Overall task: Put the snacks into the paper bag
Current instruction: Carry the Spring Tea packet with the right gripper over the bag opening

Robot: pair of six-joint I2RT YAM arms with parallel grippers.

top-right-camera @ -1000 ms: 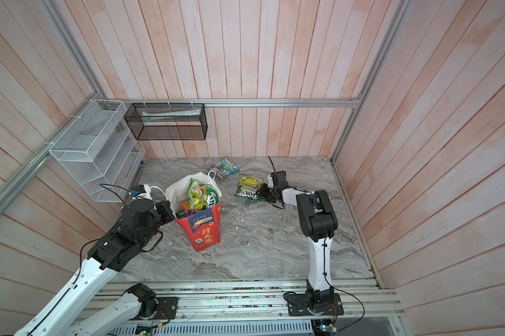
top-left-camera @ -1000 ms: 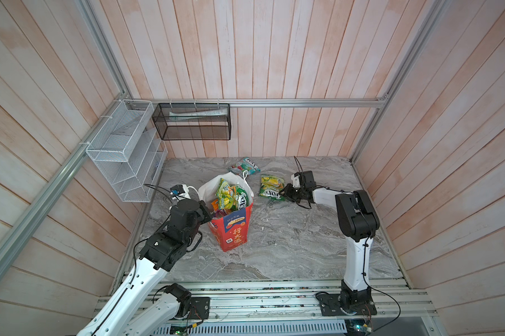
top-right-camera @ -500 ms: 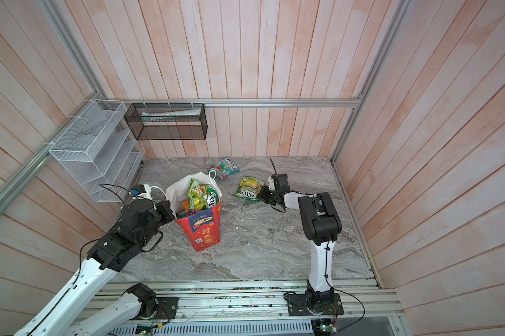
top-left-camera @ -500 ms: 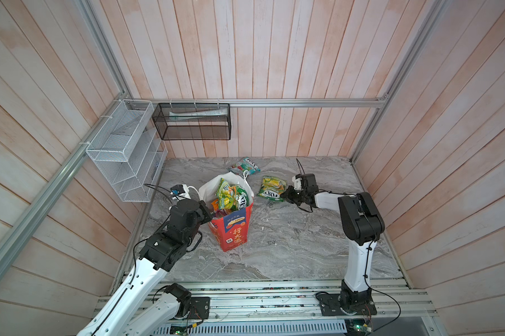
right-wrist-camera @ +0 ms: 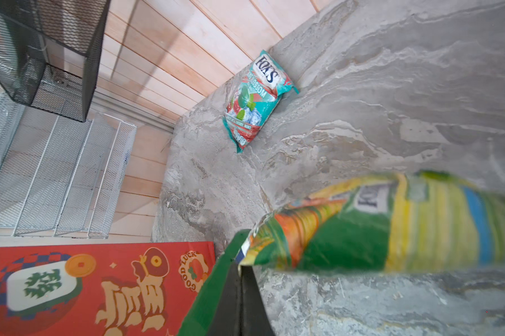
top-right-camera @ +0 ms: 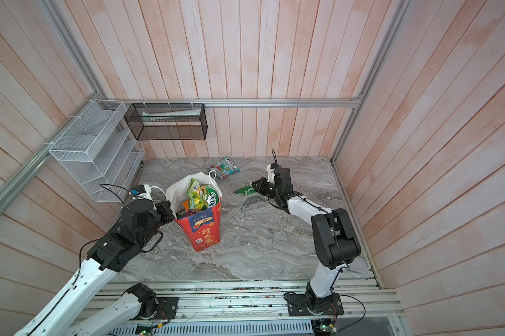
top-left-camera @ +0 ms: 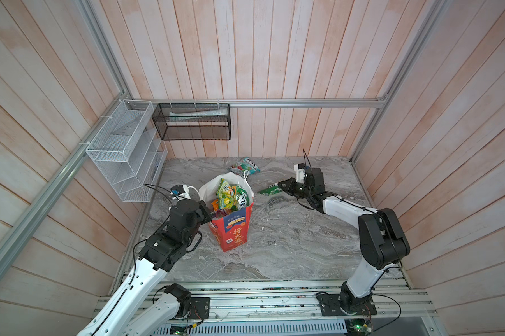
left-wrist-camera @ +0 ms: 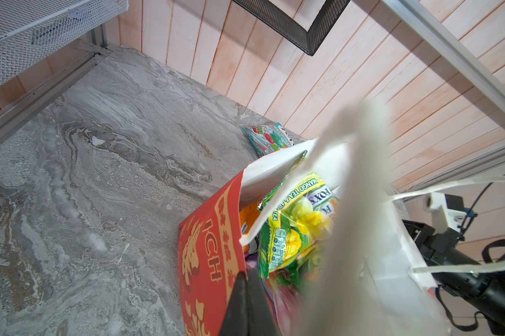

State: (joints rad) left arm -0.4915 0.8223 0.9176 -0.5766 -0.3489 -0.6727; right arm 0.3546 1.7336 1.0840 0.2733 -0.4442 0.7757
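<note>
The red paper bag (top-left-camera: 231, 232) (top-right-camera: 206, 232) stands upright mid-table with several snacks (top-left-camera: 229, 197) (left-wrist-camera: 292, 221) sticking out of its white mouth. My left gripper (top-left-camera: 209, 211) (left-wrist-camera: 247, 276) is shut on the bag's red rim (left-wrist-camera: 216, 232) at its left side. My right gripper (top-left-camera: 283, 186) (right-wrist-camera: 239, 266) is shut on one corner of a green and yellow snack pouch (top-left-camera: 270, 190) (top-right-camera: 244, 190) (right-wrist-camera: 362, 232), which hangs tilted just above the table, right of the bag. A teal snack pouch (top-left-camera: 245, 166) (top-right-camera: 223, 167) (right-wrist-camera: 254, 99) lies flat near the back wall.
A white wire shelf (top-left-camera: 123, 157) hangs on the left wall. A black mesh basket (top-left-camera: 193, 122) hangs on the back wall above the table. The bag's white cord handle (left-wrist-camera: 359, 180) crosses close in front of the left wrist camera.
My right gripper has shut on the green pouch and raised it from lying flat to tilted, drawing back slightly right. The left arm and the bag have not moved.
</note>
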